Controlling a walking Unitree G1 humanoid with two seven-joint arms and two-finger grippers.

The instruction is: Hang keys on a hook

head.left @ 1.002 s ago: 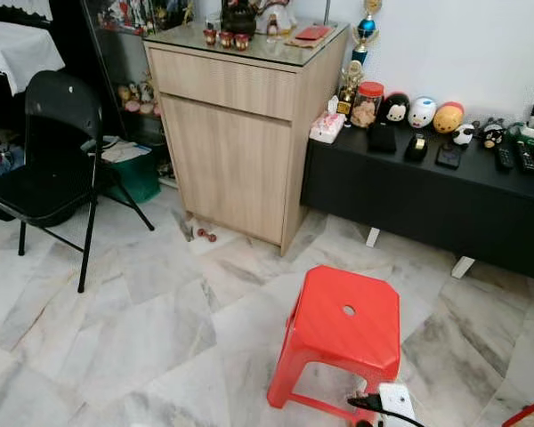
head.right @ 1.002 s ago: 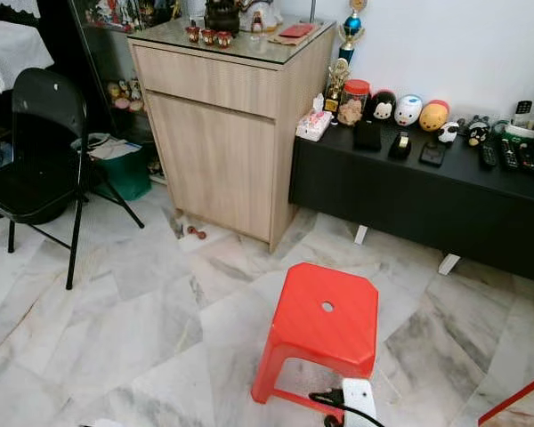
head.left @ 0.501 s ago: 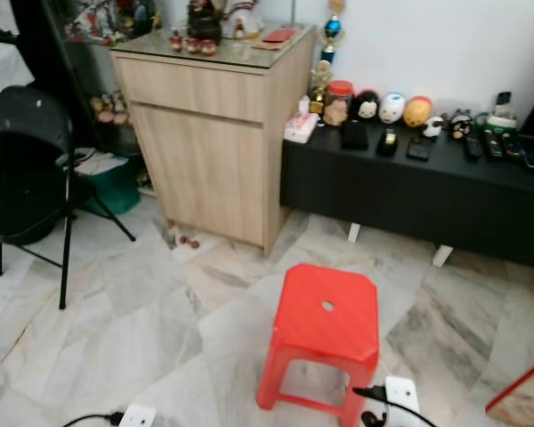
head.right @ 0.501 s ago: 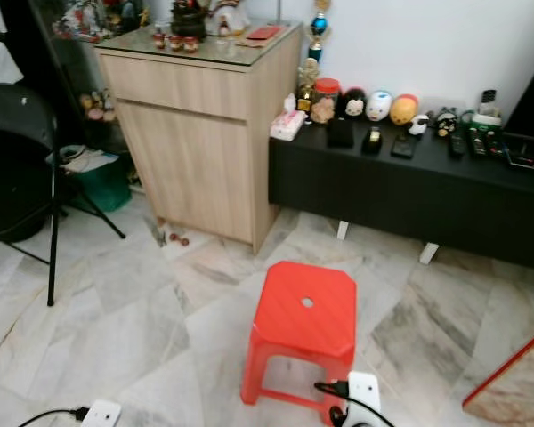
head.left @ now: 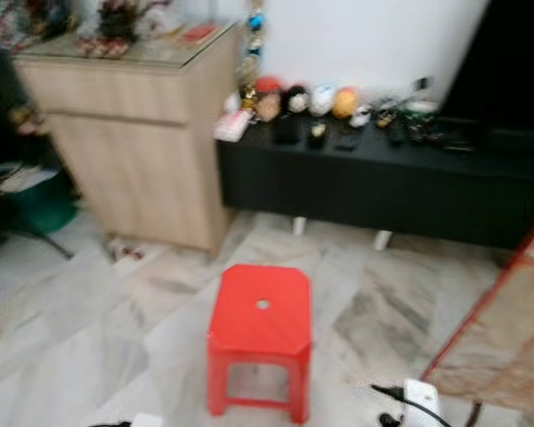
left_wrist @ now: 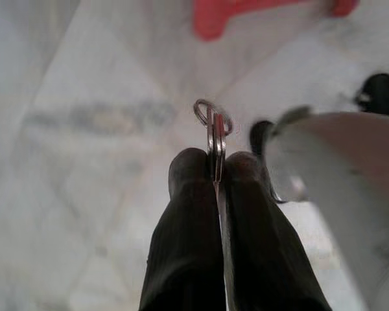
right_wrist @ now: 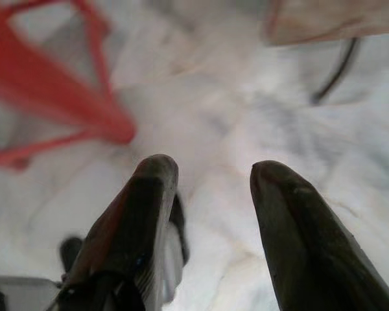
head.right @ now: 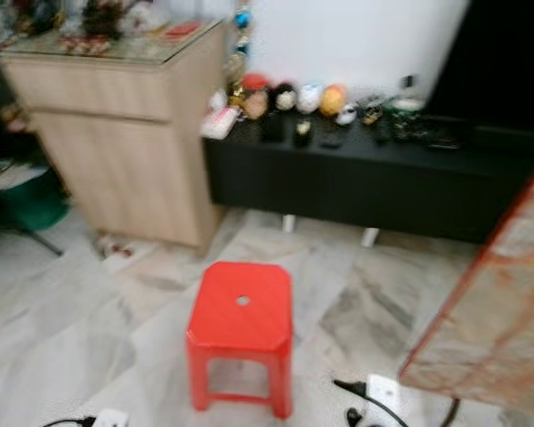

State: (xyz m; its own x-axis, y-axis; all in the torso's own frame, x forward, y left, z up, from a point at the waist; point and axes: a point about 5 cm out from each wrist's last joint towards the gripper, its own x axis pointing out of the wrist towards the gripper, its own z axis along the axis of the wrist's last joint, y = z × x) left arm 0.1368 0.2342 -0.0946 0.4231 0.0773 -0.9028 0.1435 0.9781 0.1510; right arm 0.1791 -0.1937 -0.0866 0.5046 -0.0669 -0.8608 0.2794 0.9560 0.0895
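Keys [left_wrist: 215, 139] pinched between closed left gripper [left_wrist: 214, 167] fingertips, ring poking past tips; right gripper [right_wrist: 211, 175] jaws apart, empty.

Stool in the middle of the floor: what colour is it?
Red. The stool shows best in the left eye view, standing on the pale marble floor.
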